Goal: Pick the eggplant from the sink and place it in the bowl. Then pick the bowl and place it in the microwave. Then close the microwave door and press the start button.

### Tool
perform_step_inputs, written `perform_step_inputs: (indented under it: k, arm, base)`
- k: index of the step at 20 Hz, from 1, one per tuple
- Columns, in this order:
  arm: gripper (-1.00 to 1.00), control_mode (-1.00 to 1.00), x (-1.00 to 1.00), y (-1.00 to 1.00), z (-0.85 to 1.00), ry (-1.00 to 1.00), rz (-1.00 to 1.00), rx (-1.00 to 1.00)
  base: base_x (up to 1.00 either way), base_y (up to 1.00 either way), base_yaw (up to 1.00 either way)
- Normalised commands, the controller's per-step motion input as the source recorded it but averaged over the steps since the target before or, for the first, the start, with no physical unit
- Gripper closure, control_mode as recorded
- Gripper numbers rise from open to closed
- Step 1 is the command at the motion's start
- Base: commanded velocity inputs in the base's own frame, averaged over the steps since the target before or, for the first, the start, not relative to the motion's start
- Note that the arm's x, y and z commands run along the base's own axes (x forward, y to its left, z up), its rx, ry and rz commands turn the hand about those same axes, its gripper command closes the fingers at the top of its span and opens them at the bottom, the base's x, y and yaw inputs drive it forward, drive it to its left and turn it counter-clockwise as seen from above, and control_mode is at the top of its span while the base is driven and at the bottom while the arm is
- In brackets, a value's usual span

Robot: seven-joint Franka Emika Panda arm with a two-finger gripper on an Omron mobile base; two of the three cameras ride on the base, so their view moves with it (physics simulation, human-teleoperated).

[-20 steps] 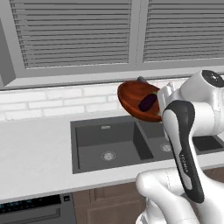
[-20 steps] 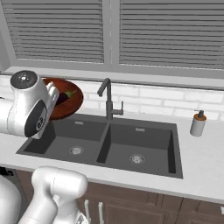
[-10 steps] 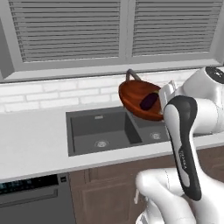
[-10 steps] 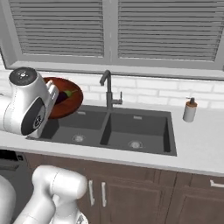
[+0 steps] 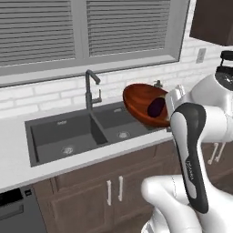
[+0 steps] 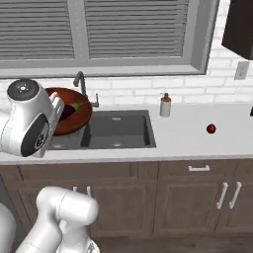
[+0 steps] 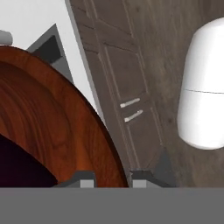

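gripper [image 7: 113,177] pinches the rim of the bowl [image 5: 144,107], held tilted above the sink [image 5: 77,132] with the eggplant [image 5: 156,107] inside; next, carrying it level to the microwave.

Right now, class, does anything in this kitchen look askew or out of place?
Yes. The bowl hangs tilted steeply in the air over the sink, gripped at its rim by the claw, with the eggplant lying inside. A small red fruit sits alone on the counter.
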Motion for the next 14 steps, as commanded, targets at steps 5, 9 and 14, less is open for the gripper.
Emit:
perform_step_inputs:
  k: [5, 9, 14]
  arm:
    - [1.00, 1.00, 0.00, 0.00, 0.00, 0.00, 0.00, 0.00]
    - [1.00, 1.00, 0.00, 0.00, 0.00, 0.00, 0.00, 0.00]
    - [1.00, 1.00, 0.00, 0.00, 0.00, 0.00, 0.00, 0.00]
  base:
    - [-0.01, -0.27, -0.70]
    - [0.00, -0.04, -0.92]
    - [0.00, 0.00, -0.99]
